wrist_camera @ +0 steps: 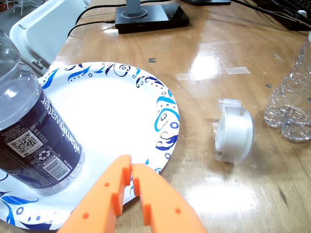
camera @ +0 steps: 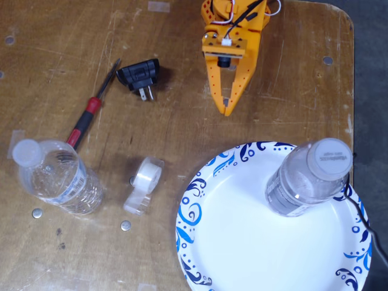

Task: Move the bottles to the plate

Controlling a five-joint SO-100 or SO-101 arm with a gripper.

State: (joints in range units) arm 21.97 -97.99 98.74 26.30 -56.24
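End effector point(camera: 227, 110) closed (apparently empty) near plate point(camera: 242, 242).

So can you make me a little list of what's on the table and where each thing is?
plate: white with blue swirls, at the lower right in the fixed view
bottle on plate: standing upright, dark label seen in the wrist view
bottle off plate: standing on the bare table, left of the tape roll in the fixed view
tape roll: clear, between that bottle and the plate
gripper: orange, shut and empty, just above the plate's rim in the fixed view
other things: red-handled screwdriver, black plug
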